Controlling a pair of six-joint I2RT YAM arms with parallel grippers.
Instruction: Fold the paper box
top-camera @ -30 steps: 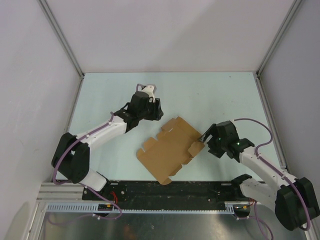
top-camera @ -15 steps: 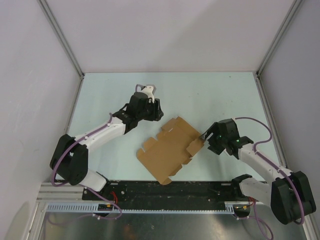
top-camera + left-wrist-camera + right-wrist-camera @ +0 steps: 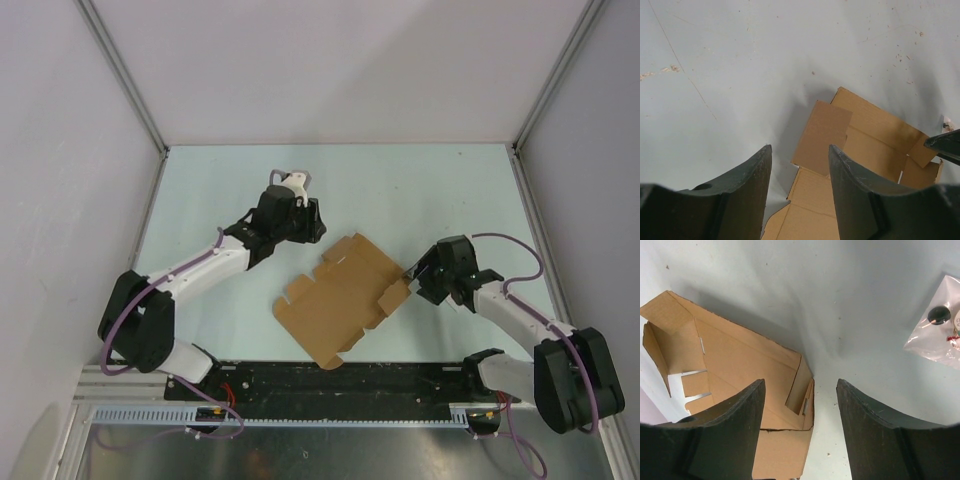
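I'm watching the pale blue-green surface (image 3: pixel 400 190), which is carrying everything, with white walls standing round three sides.

The paper box (image 3: pixel 340 298) is lying on it as an unfolded brown cardboard sheet. It's sitting roughly centre, toward the near edge, turned at an angle, between the two arms. It's mostly flat. The left wrist view is showing a corner flap (image 3: pixel 822 132) lifting off the surface and casting a shadow. The right wrist view is showing a small side tab (image 3: pixel 799 385) standing up at the right edge.

The left arm (image 3: pixel 200 270) is reaching out over the far-left part. The left hand (image 3: pixel 318 232) is hanging just beyond the box's far corner and pointing down at it. Its fingers are sitting moderately apart with nothing between them, and I'm not seeing them touching cardboard.

The right arm (image 3: pixel 520 315) is coming in low from the right. The right hand (image 3: pixel 408 275) is sitting at the box's right edge with its fingers partly open and gripping nothing. The raised tab is showing in the gap near the left finger. I can't tell whether either finger is touching the cardboard.

A clear packet (image 3: pixel 940 325) with a dark round item inside is lying on the surface beyond the right hand, apart from the box. It's showing up most clearly in the right wrist view.
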